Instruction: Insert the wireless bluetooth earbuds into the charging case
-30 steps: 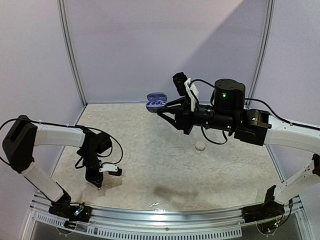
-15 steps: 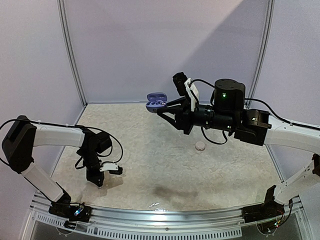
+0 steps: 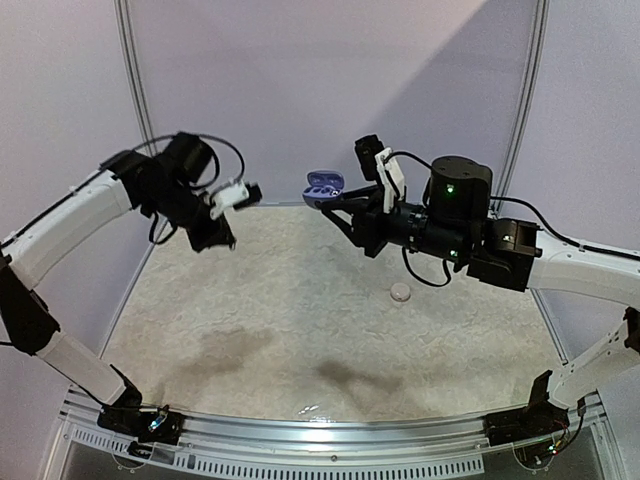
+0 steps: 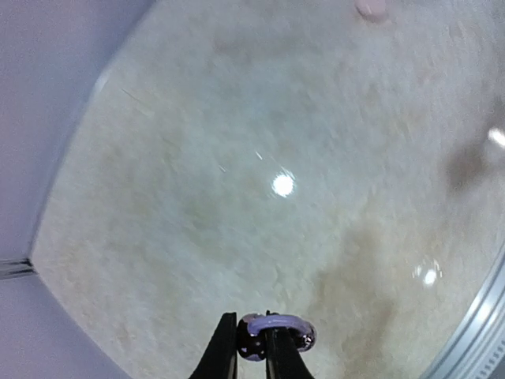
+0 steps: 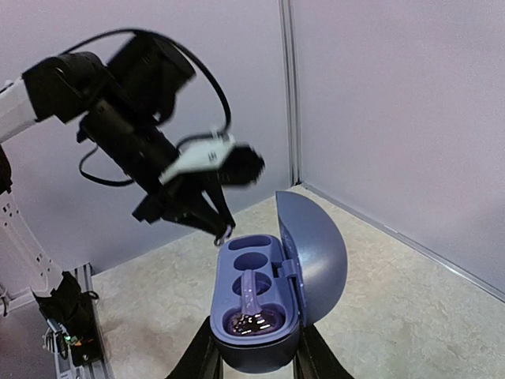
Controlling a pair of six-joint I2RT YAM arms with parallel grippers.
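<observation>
From the top, the right hand (image 3: 338, 203) holds the charging case (image 3: 324, 184) up in the air, over the middle of the far edge of the tabletop (image 3: 300, 330). I think it lifts the case so the other arm can reach it easily. The left hand (image 3: 224, 240) is up in the air too, over the far left corner, well apart from the case. A small round thing (image 3: 401, 292) lies on the tabletop nearer the right edge (I cannot tell what it is).

From the left wrist, the two fingers are squeezed tight on an earbud (image 4: 276, 335), dark with a pale rim and shiny dots. They pinch one end, so the rest sticks out to the side, ready to go in first. The tabletop is far below.

From the right wrist, the fingers grip the case on both sides of its bottom half, which leaves the top free. The lid (image 5: 316, 245) stands open. A shiny piece (image 5: 251, 320) sits in the near slot, and the far slot (image 5: 252, 259) looks empty. The left hand hangs near the case, behind it, not touching. I think the earbud belongs in the far slot, and it is so tiny that it could slip.
</observation>
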